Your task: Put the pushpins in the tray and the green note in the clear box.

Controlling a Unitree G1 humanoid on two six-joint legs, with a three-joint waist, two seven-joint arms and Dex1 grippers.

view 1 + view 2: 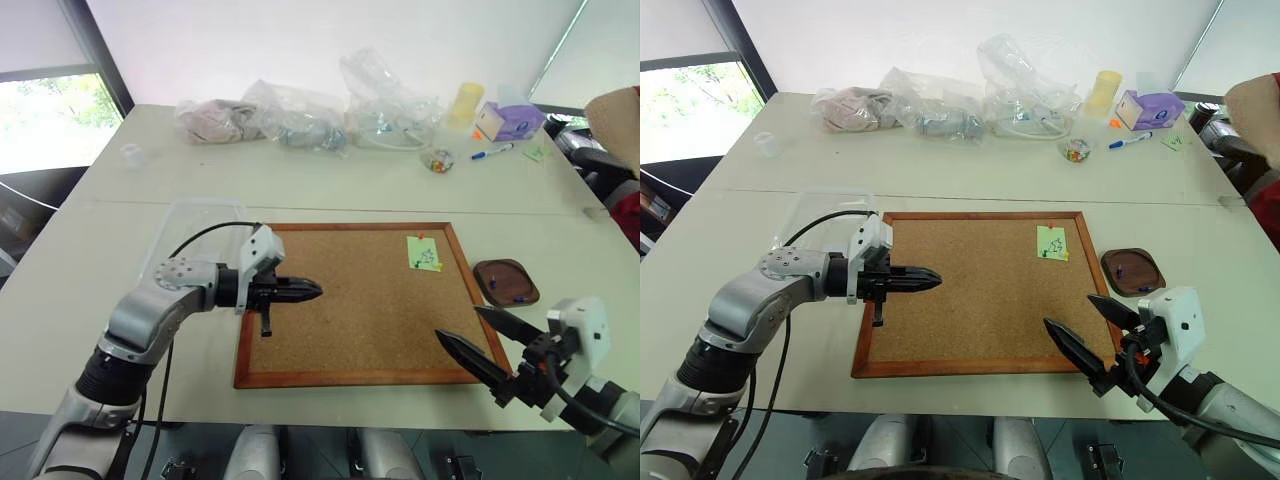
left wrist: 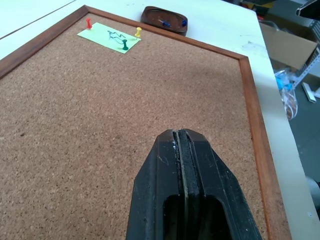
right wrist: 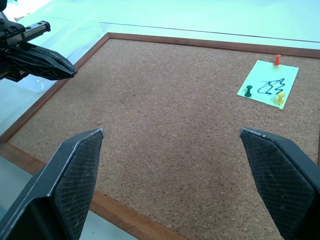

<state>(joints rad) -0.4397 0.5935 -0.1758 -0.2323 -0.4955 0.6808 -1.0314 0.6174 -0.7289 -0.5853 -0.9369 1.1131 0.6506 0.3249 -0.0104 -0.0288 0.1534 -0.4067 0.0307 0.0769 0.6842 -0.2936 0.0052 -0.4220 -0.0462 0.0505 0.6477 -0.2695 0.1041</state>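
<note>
Light green square paper note (image 3: 268,91) sits pinned at far right corner of wood-framed cork board (image 1: 350,320) by red, green, yellow pushpins; flimsy, so pull pins by their hard heads first. Left gripper (image 1: 312,291) pressed together empty, right gripper (image 1: 480,340) spread

Light green note (image 3: 268,84) with blue scribble; dark brown tray (image 1: 505,281).

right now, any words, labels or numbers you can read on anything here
None can be read.
green note: a blue scribble, not letters.
purple box at the table's far edge: any print is too small to read.
blue pen: no marking legible.
</note>
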